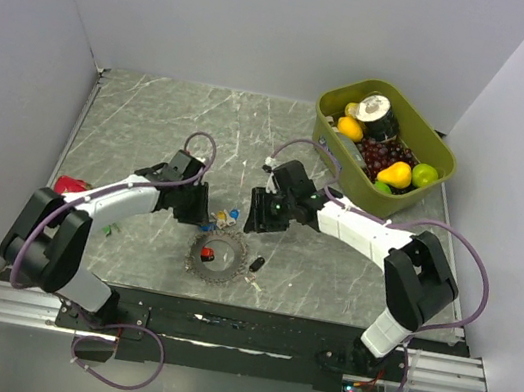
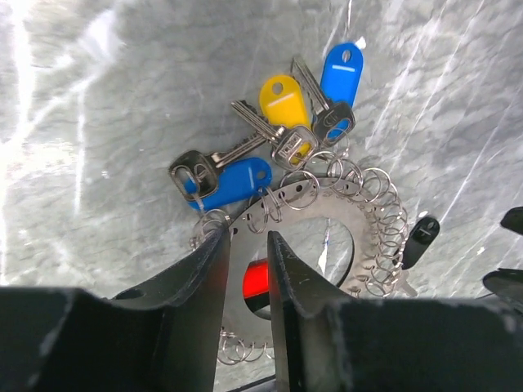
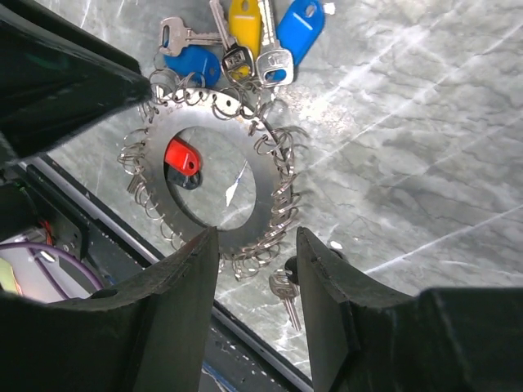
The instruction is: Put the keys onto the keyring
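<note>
The keyring (image 1: pixel 216 253) is a flat grey metal ring edged with small wire loops, lying near the table's front edge. It also shows in the left wrist view (image 2: pixel 372 245) and the right wrist view (image 3: pixel 270 175). A red key (image 3: pixel 181 157) lies inside its hole. Blue and yellow-headed keys (image 2: pixel 286 102) cluster at its far edge. A black key (image 3: pixel 286 294) lies loose beside it (image 2: pixel 421 237). My left gripper (image 2: pixel 248 237) hovers over the ring's left edge, jaws narrowly apart, holding nothing. My right gripper (image 3: pixel 257 241) is open above the ring's right edge.
A green bin (image 1: pixel 438 146) with fruit stands at the back right. A red object (image 1: pixel 69 185) lies by the left arm. The black front rail (image 1: pixel 219 323) runs just in front of the ring. Grey walls close in the left, back and right.
</note>
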